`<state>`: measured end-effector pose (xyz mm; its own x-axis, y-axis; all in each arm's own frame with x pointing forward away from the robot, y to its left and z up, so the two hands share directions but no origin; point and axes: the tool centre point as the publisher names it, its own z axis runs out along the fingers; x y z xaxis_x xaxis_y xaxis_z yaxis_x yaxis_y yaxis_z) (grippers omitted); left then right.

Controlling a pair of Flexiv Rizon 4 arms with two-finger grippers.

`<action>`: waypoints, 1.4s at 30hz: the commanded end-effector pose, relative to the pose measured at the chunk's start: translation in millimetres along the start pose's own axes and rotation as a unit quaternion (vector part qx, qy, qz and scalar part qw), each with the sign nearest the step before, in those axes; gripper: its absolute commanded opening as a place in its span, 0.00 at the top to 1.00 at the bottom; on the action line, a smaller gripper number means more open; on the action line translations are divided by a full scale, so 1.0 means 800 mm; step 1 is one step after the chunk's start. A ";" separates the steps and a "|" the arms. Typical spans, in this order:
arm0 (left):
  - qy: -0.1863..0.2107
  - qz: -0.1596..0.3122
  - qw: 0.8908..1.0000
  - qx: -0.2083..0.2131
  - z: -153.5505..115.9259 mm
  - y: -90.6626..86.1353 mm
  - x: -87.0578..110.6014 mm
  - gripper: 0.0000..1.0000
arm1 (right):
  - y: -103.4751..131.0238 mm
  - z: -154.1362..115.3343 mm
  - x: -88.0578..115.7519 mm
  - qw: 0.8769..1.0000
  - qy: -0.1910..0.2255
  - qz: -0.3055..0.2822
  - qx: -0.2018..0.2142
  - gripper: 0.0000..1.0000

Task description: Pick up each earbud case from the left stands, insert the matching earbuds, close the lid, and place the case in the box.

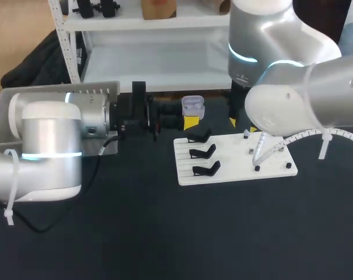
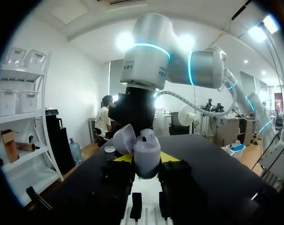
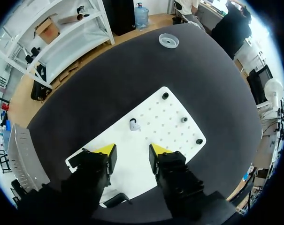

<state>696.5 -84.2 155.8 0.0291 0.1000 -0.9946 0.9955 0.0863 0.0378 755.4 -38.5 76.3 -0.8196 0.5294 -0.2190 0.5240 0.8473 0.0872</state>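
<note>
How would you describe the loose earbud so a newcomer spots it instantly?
Find the white pegboard on the dark table. Ahead of the right claw, one small pale earbud lies on it alone; its neighbours are round black pegs.

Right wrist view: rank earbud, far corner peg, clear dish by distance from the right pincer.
1. Earbud, on the board just ahead of the right pincer.
2. Far corner peg, at the board's far edge.
3. Clear dish, beyond the board.
</note>
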 end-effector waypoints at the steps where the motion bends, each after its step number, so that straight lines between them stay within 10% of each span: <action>1: -0.001 0.001 1.000 -0.002 0.000 -0.002 0.000 1.00 | -0.010 0.014 0.002 1.000 0.005 -0.004 -0.021 0.57; 42: -0.001 0.001 1.000 -0.002 0.000 -0.002 0.000 1.00 | -0.001 0.056 -0.015 0.999 0.017 -0.004 -0.032 0.64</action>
<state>696.5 -84.1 155.8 0.0291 0.1000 -0.9946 0.9955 0.0863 0.0378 772.0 -48.1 35.2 -0.8315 0.5224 -0.1891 0.5008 0.8521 0.1520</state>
